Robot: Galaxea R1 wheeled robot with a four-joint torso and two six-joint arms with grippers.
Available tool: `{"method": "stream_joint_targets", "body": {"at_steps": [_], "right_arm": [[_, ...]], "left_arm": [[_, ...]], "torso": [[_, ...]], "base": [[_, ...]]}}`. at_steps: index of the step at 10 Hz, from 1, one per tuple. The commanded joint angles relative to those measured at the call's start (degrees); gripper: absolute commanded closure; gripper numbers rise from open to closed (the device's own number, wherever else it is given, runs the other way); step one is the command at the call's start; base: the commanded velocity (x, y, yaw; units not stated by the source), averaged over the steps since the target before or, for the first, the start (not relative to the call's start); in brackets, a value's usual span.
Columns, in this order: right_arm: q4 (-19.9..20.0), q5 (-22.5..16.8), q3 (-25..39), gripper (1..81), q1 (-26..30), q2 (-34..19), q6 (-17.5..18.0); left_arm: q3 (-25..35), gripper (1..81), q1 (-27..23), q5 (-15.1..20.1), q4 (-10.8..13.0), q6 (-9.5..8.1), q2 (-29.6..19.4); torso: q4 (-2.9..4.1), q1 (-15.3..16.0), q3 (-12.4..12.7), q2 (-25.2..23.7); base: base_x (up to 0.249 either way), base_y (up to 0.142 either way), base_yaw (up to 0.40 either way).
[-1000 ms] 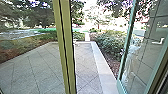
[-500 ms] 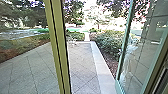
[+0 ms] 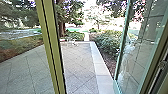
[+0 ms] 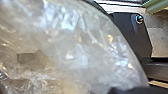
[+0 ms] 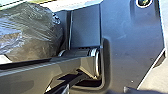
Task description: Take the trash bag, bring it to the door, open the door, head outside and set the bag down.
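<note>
We see the bag (image 4: pixel 75 42) close in the left wrist view: thin, clear plastic, crinkled into fine creases with white and bluish glints, its outline bulging in a broad curve. A dull, angular patch shows through the film. In the right wrist view, the bag is rounded and greyer, streaked with wrinkles, beside the robot's jointed bar. We cannot tell whether the left jaws are spread, pressed together or pinching plastic, and the same goes for the right jaws.

Ahead of us, a smooth yellow-green post (image 3: pixel 51 50) with dark lengthwise strips leans across the head view. To its right, the door (image 3: pixel 121 50) stands open, a glass pane in a slim green frame; a pale, crumpled shape (image 3: pixel 126 60) shows in the glass, mirrored or behind it, we can't say which.

Outside, flat paving (image 3: pixel 78 62) is crossed by slanting joints and edged by a paler border (image 3: pixel 101 67). Leafy shrubs (image 3: pixel 108 42) grow beside it over brown soil (image 3: pixel 107 58), and light-coloured furniture (image 3: pixel 72 43) stands near the far edge.
</note>
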Motion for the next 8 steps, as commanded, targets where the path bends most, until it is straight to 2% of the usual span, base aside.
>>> {"method": "stream_joint_targets", "body": {"at_steps": [1, 8], "right_arm": [[-0.5, -3.2, 0.1, 1.0, 2.5, 1.4, -0.6], [-0.5, -3.2, -0.4, 1.0, 2.4, 1.8, -0.6]], "left_arm": [[0.3, 81.1, -2.8, 3.3, 0.5, 0.33, -0.2], [0.3, 81.1, -2.8, 3.4, 0.5, 0.41, -0.1]], "torso": [[0.00, 0.0, 0.0, 0.0], [0.00, 0.0, 0.0, 0.0]], "base": [[0.000, -0.108, 0.000], [0.000, -0.107, 0.000]]}}
